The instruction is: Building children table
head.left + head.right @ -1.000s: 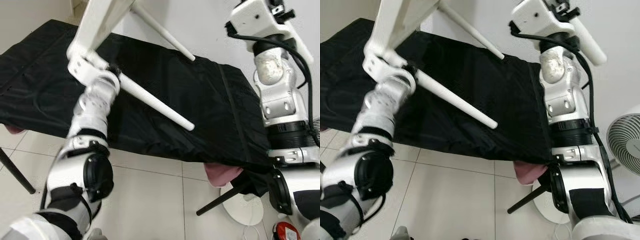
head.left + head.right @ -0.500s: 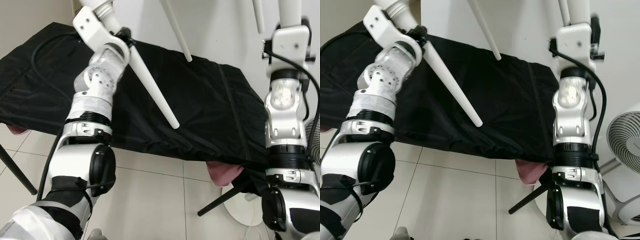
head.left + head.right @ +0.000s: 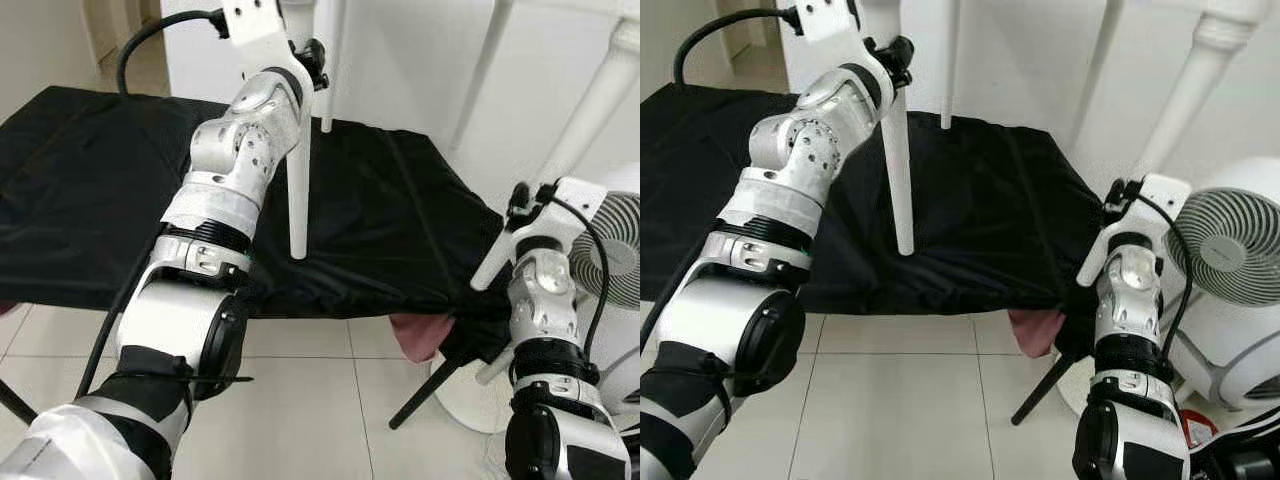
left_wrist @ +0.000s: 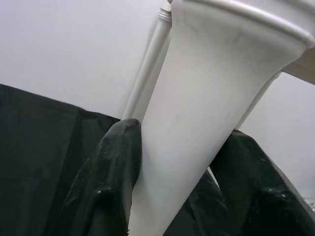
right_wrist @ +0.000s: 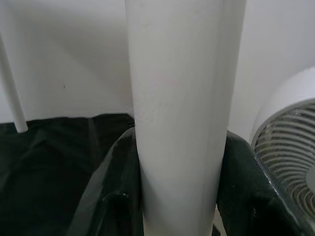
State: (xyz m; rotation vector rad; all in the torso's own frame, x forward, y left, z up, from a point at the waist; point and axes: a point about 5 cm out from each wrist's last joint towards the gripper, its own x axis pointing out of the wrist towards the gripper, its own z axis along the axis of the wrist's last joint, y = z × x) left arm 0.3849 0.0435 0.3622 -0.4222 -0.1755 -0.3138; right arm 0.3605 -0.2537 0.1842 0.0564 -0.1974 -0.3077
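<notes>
Tiled floor (image 3: 300, 400), white wall behind; a black cloth (image 3: 90, 190) covers a low stand across the middle, a white fan (image 3: 1230, 270) at the right. Children's table (image 3: 1230, 15) held aloft over the cloth, legs pointing down.

Left gripper (image 4: 167, 191): black fingers (image 4: 110, 172) clamped on the wide upper end of one tapered white leg (image 3: 298, 200), its tip just above the cloth. Right gripper (image 5: 179, 196): fingers (image 5: 115, 191) closed around another leg (image 3: 590, 110), low down.

Judgement: rigid, light, smooth painted legs, likely slippery; grip high near the top, where they are thickest.
</notes>
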